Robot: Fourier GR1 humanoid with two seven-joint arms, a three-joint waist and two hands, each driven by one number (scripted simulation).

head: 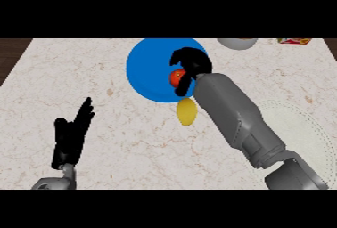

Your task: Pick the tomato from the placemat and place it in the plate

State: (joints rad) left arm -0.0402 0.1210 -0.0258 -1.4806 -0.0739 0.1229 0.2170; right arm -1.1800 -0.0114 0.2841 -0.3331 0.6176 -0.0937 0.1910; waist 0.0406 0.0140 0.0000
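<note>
Step in hand: placing, at the release stage.

- The right hand, black, is over the round blue plate. Its fingers curl round the small red tomato, with the thumb on the tomato's near side. Only a patch of red shows between them.
- The tomato is inside the plate's outline, toward its right half. I cannot tell whether it touches the plate or hangs just above it.
- The pale round placemat with a dotted border is well behind the fingers, to the right of the grey forearm. Nothing shows on its visible part.

Next move (judgement): lower if there is still a gap, uncurl the fingers, then draw the hand up and back along the forearm's line.

Edges and room:
- A yellow oval fruit lies just below the thumb, at the plate's near rim. Pulling back low could brush it.
- A grey bowl and a red-and-yellow packet sit beyond the fingertips to the right, at the far edge of the marbled counter.
- Left of the fingers, the blue surface is bare.
- The left hand rests near the lower left, well apart, fingers open.
</note>
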